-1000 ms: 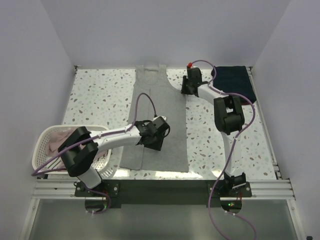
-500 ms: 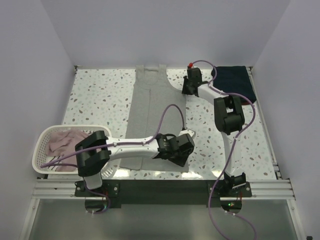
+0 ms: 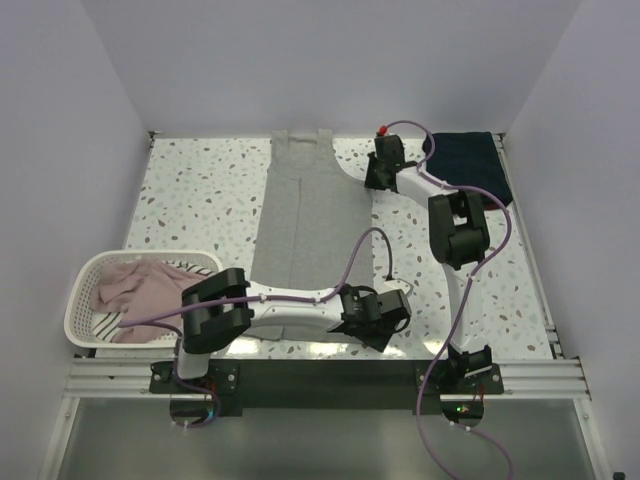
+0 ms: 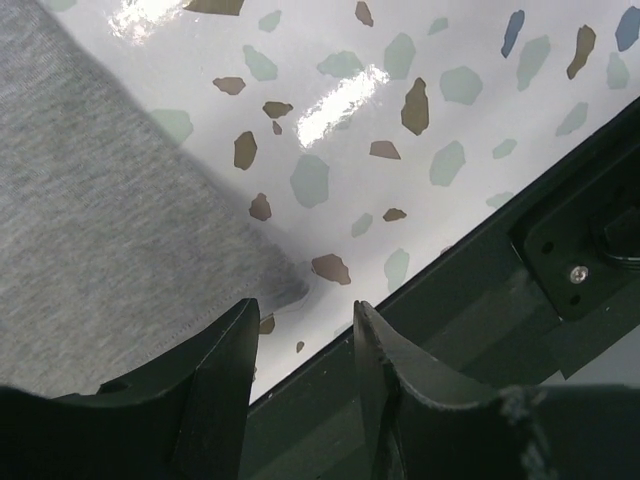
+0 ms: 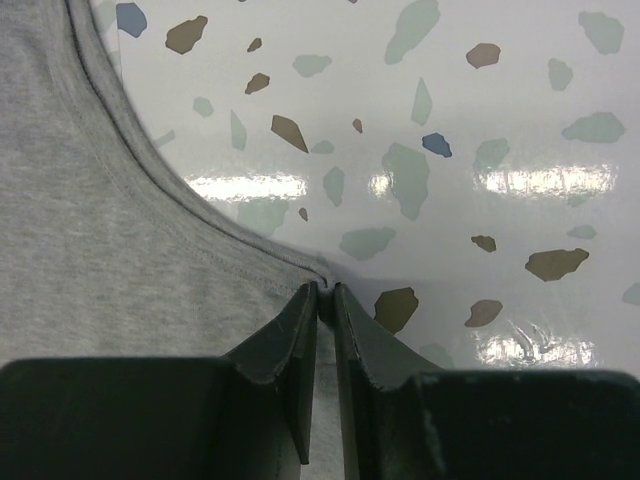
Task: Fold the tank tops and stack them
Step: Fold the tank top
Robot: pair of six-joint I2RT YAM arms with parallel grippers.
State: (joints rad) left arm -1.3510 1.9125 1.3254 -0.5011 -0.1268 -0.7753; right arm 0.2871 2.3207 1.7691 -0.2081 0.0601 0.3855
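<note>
My right tool [image 5: 325, 292] pinched the armhole seam of the grey tank top [image 3: 305, 215], lying along the worktop [image 3: 190, 190], while my left tool [image 4: 303, 318] hung spread over its near hem corner, where I feared a shallow close would slip off the thin cloth.

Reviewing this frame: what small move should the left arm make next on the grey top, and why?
Probably lower the left gripper and close it on the near hem corner of the grey tank top. Its jaws stand open over that corner, while the right gripper pinches the armhole edge at the far end, so both ends would then be held for a fold.
</note>
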